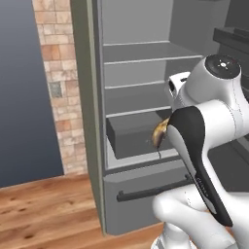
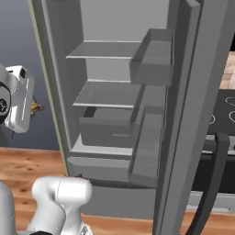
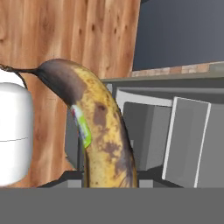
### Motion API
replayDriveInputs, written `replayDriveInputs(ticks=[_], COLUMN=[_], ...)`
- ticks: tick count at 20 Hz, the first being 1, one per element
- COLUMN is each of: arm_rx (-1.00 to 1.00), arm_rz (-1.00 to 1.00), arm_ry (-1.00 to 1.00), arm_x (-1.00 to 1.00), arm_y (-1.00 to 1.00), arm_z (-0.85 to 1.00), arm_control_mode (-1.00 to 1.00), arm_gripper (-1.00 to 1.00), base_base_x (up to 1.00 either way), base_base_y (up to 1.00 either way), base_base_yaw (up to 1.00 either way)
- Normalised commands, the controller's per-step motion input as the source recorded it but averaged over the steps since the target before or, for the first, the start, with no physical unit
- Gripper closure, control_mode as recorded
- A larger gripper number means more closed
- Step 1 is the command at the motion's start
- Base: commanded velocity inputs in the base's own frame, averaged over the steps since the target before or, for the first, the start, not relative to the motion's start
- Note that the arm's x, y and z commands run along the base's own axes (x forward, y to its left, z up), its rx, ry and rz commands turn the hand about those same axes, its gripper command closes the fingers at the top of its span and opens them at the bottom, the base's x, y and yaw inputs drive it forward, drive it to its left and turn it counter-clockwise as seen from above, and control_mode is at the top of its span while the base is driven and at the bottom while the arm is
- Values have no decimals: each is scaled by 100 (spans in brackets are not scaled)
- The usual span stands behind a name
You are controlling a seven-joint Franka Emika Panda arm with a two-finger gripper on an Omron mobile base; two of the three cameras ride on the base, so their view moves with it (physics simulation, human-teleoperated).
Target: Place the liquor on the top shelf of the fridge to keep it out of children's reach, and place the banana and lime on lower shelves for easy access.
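- In the left base view, a brick wall strip is standing at the far left beside a dark blue wall, with wooden floor lying below them.
- Just right of the bricks, the fridge is standing with its door swung open, showing a plain grey interior.
- Inside, the top shelf is sitting highest, the lower shelves are lying beneath it, and a boxy grey drawer is sitting under those; nothing is resting on any of these boards.
- The banana is hanging in the air in front of the drawer, its dark stem pointing down, just at the edge of the white arm that is covering the right part of that view.
- In the right base view, only a yellow-brown tip of the banana is peeking out beside the white hand at the far left, outside the fridge and level with its drawer.
- Further right, door bins are hanging on the open door, and a dark stove top is lying at the far right.
- In the hand view, the banana is rising from between the fingertips of the tool, which is clamping on its lower end; a green sticker is showing on its spotted skin.
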Motion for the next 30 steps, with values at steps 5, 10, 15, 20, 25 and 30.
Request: replayDriveInputs(ticks=[5, 10, 15, 20, 25, 30], arm_rx=[0, 0, 0, 0, 0, 0], arm_rz=[0, 0, 0, 0, 0, 0], arm_ry=[0, 0, 0, 0, 0, 0], arm_x=[0, 0, 0, 0, 0, 0], arm_y=[0, 0, 0, 0, 0, 0], arm_z=[0, 0, 0, 0, 0, 0], arm_control_mode=[100, 100, 100, 100, 100, 100], arm_gripper=[100, 100, 100, 100, 100, 100], base_base_x=[47, 41, 38, 37, 39, 44], base_base_y=[-34, -32, -19, -24, -26, -18], base_base_yaw=[0, 0, 0, -1, -7, -12])
